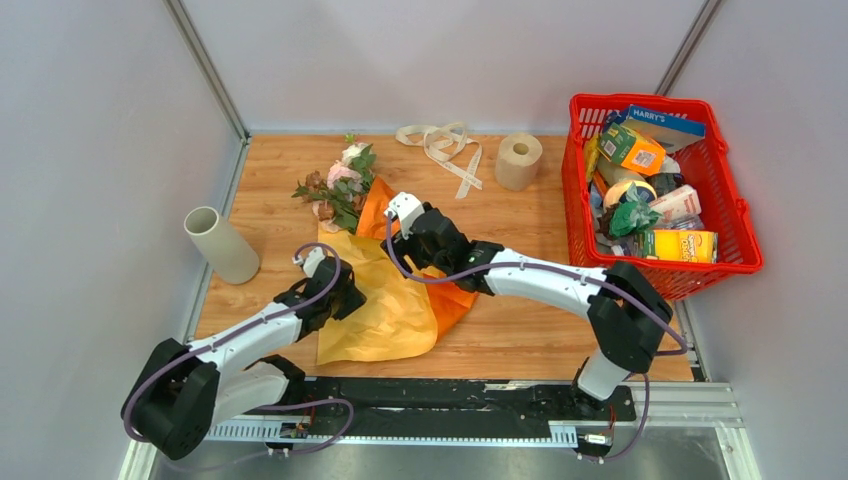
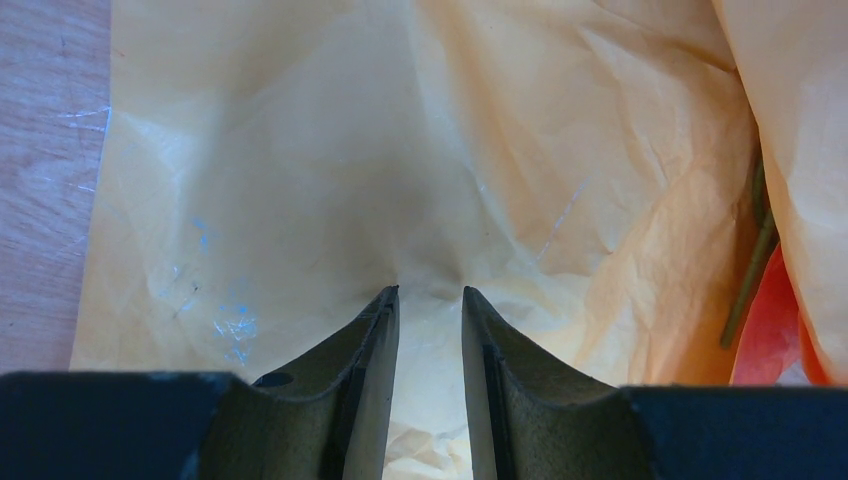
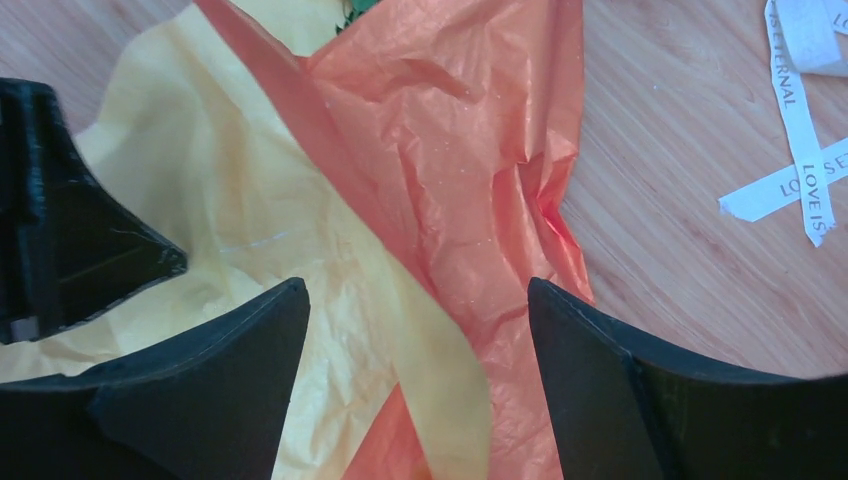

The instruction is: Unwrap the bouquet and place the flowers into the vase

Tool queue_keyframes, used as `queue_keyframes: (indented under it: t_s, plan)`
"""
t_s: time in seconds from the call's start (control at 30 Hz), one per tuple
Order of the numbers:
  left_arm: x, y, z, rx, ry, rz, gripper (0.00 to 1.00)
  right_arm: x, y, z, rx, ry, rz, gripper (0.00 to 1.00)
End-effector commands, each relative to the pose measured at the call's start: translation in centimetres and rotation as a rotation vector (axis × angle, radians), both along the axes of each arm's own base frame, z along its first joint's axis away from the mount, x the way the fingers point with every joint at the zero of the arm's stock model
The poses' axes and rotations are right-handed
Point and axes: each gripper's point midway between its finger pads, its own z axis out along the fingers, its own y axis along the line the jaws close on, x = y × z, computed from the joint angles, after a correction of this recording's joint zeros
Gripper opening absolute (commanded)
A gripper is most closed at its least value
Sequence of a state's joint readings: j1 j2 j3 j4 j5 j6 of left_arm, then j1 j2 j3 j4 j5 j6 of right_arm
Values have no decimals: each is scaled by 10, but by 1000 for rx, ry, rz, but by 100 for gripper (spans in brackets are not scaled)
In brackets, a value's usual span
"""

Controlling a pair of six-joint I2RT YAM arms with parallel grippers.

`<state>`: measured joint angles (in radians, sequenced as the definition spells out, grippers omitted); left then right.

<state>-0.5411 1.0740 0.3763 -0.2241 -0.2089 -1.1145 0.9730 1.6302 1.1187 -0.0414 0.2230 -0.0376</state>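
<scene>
The bouquet lies partly unwrapped. Its flowers (image 1: 340, 185), pink, cream and brown roses with green leaves, rest at the back left of the table. Their stems run under crumpled orange paper (image 1: 375, 215) and a spread yellow paper (image 1: 385, 305). My left gripper (image 1: 340, 280) (image 2: 430, 292) presses its fingertips onto the yellow paper (image 2: 330, 170), which puckers there; the jaws stand a little apart. A green stem (image 2: 750, 275) shows at the right. My right gripper (image 1: 398, 225) (image 3: 417, 285) is wide open over the orange paper (image 3: 470, 170), a yellow fold loose between its fingers. The beige vase (image 1: 220, 245) stands at the left edge.
A beige ribbon (image 1: 445, 145) (image 3: 800, 120) lies loose at the back. A toilet paper roll (image 1: 518, 160) stands beside it. A red basket (image 1: 735, 215) full of groceries fills the right side. Metal frame posts and grey walls bound the table.
</scene>
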Motion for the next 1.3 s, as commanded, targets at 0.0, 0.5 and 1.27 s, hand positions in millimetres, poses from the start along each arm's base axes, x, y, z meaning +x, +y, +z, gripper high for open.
queue_keyframes:
  t_s: [0.0,0.5,1.27]
  plan:
    - [-24,9,-20,30,85,-15,38,15,7,-2,-41,-4,56,82]
    - [-38,28,-27,82,97,14,42,89,-17,21,-6,-58,-200,0]
    - [-41,31,-37,100,136,38,42,212,-159,-42,26,22,-672,0]
